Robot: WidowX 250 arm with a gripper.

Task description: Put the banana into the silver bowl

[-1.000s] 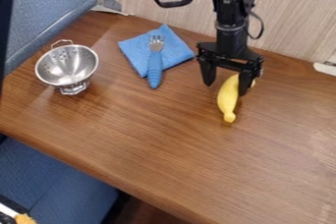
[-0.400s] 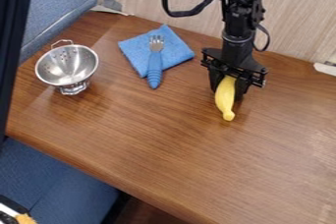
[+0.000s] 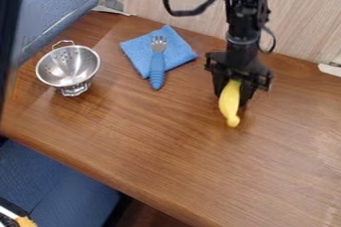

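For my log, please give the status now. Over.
Gripper shut on banana, upper end. Silver bowl upright at view's left. Between them: fork on blue cloth.

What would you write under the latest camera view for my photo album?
Black tool around a yellow banana, with silver bowl and blue-handled fork nearby.

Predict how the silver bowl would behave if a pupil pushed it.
The bowl looks like shiny metal with small holes, so it should stay stiff and probably feel light for its size. Wide on top above a narrow foot, it could tip if pushed high. Pushed low, it may slide on the smooth-looking table.
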